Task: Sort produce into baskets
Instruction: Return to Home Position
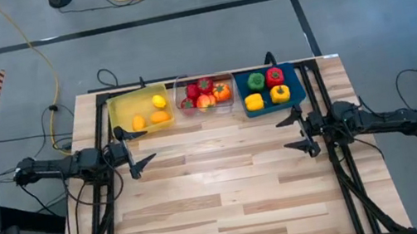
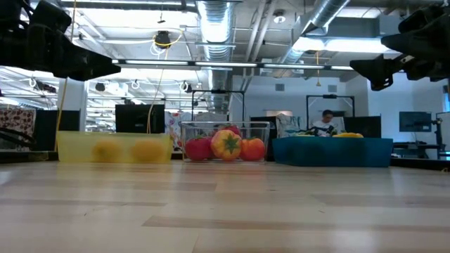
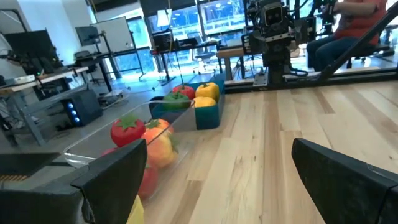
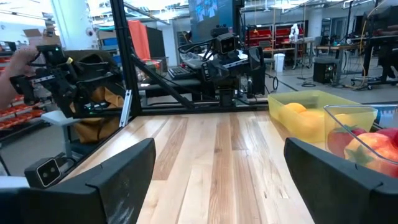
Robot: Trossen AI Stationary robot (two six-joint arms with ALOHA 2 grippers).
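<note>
Three baskets stand in a row along the table's far edge. The yellow basket (image 1: 138,109) holds yellow and orange citrus (image 1: 158,102). The clear basket (image 1: 205,94) holds red and orange tomatoes (image 1: 222,92). The blue basket (image 1: 271,88) holds green, red and yellow peppers (image 1: 256,82). My left gripper (image 1: 132,152) stands open at the table's left edge, level, with nothing between its fingers. My right gripper (image 1: 296,131) stands open at the right edge, likewise with nothing in it. In the left wrist view the clear basket's fruit (image 3: 128,131) lies just past one finger.
The wooden tabletop (image 1: 228,189) stretches bare between the arms and toward the near edge. Black arm frames (image 1: 107,217) run along both table sides. A seated person (image 2: 325,123) shows far behind the table in the low view.
</note>
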